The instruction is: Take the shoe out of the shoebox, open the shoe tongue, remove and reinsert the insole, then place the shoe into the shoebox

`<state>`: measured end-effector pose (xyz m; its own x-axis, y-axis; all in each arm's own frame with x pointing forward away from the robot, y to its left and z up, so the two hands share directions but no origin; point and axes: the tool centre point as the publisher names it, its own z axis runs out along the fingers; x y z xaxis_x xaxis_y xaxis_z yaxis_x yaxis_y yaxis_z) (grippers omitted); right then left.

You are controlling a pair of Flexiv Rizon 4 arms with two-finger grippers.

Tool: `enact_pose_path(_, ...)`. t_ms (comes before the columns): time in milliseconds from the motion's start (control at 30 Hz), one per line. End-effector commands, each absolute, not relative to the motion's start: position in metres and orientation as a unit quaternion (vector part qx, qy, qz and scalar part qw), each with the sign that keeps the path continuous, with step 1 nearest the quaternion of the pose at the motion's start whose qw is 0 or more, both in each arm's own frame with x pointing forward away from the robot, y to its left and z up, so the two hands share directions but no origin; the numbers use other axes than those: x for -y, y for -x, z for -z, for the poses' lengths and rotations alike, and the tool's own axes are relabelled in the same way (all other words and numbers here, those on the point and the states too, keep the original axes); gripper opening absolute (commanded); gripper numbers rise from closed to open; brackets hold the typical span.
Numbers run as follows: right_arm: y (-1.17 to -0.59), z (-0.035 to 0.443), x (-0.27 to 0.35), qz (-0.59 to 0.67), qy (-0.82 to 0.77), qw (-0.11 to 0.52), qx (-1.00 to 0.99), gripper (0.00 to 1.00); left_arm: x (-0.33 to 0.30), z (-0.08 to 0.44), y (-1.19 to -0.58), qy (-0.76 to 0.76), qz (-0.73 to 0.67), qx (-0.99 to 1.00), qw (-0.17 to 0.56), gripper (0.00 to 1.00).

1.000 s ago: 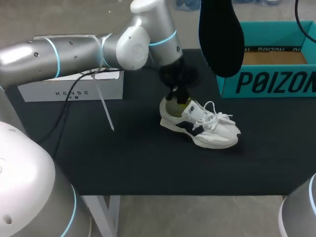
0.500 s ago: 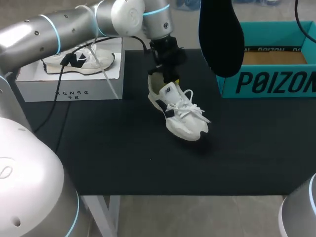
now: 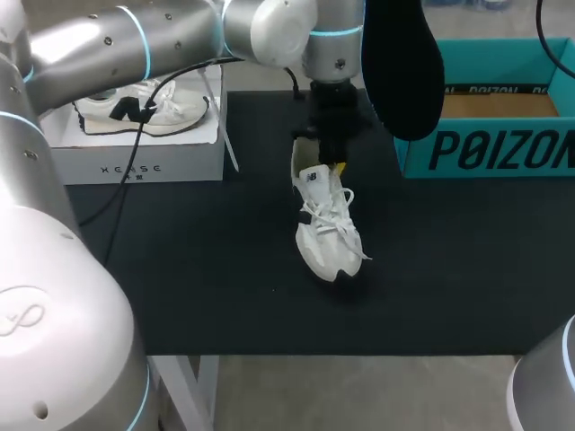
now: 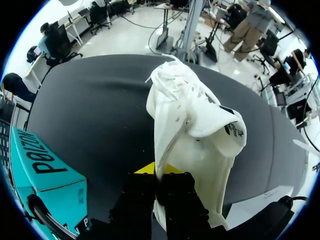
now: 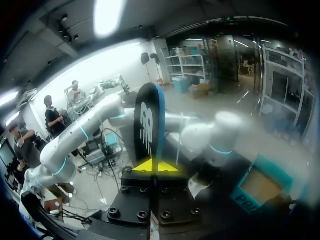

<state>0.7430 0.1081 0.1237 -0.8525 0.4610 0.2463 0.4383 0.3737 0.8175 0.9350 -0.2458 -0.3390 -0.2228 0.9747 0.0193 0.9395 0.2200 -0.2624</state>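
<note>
Shoe (image 3: 328,229): white, held up by the heel over mid-table (image 3: 216,287), toe hanging down, out of the box. Toe points to 6 o'clock, heel to 12, laces loose over the tongue.

Left gripper (image 3: 329,160): at the heel end, clamped narrow on the heel collar. The left wrist view shows the collar wall pinched between its fingers and the shoe running away ahead of them.

Insole (image 3: 402,63): black, out of the shoe, held high at about 1 o'clock from it and well clear of the table. Right gripper (image 5: 151,167): closed on the insole's lower end, insole standing upright between the yellow tips.

Shoebox (image 3: 490,148): teal, open, at 2 o'clock from the shoe. White box (image 3: 135,166) at 10 o'clock, a second shoe (image 3: 144,106) on top.

Judgement: removal done, reinsertion in hand. Next move needs the insole brought down and fed toe-first into the opening while the left steadies the heel. The finger at the collar may crowd the entry.
</note>
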Motion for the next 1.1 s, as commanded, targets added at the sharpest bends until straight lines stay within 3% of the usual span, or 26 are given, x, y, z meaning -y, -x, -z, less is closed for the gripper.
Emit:
enact_pose_path(33,-0.745,-0.124,-0.110,-0.488,-0.271,0.011,-0.829,0.00,0.255,0.343,-0.932,0.621,-0.089,0.773,0.096,0.00)
enact_pose_path(600,-0.745,-0.124,-0.110,-0.488,-0.271,0.011,-0.829,0.00,0.300,0.361,-0.901,0.659,-0.091,0.738,0.115,0.00)
enact_pose_path(1100,-0.745,-0.124,-0.110,-0.488,-0.271,0.011,-0.829,0.00,0.303,0.380,-0.904,0.654,-0.096,0.741,0.120,0.00)
